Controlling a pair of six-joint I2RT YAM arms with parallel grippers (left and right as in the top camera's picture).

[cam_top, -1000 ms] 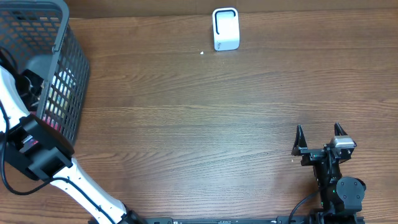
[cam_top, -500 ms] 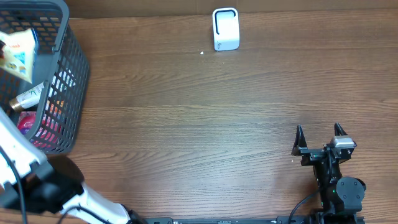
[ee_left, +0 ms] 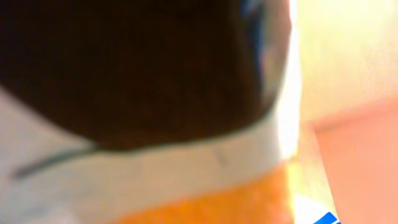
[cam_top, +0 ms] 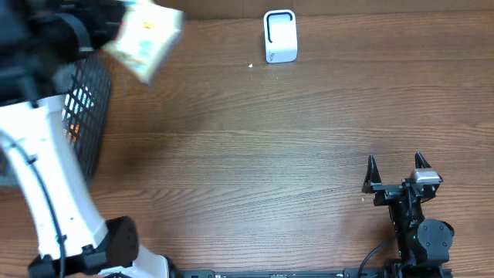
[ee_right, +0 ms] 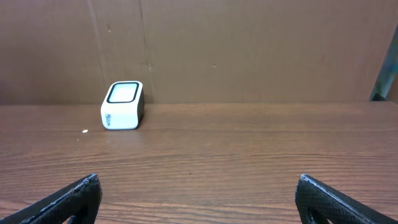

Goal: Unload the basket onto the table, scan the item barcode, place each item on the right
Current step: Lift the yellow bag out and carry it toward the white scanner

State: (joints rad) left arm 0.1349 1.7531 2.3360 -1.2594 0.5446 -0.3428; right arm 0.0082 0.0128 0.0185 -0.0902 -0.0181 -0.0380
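Blurred pale yellow-and-white packet [cam_top: 143,42], print unreadable, clamped in the closed left gripper [cam_top: 108,31] above the table, right of the dark grey mesh basket [cam_top: 94,96], small white box scanner [cam_top: 279,35] across the wooden table [cam_top: 255,154], right gripper [cam_top: 395,159] spread wide, empty

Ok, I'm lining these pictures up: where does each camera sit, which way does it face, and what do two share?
Overhead: above the table, facing straight down; basket, scanner, left arm holding a packet, open right hand.
Left wrist: on the left arm, tight against what it holds; only blur.
Right wrist: low, facing level across the table to the scanner; own fingertips at bottom corners.
Shared: overhead and right wrist both show the scanner.
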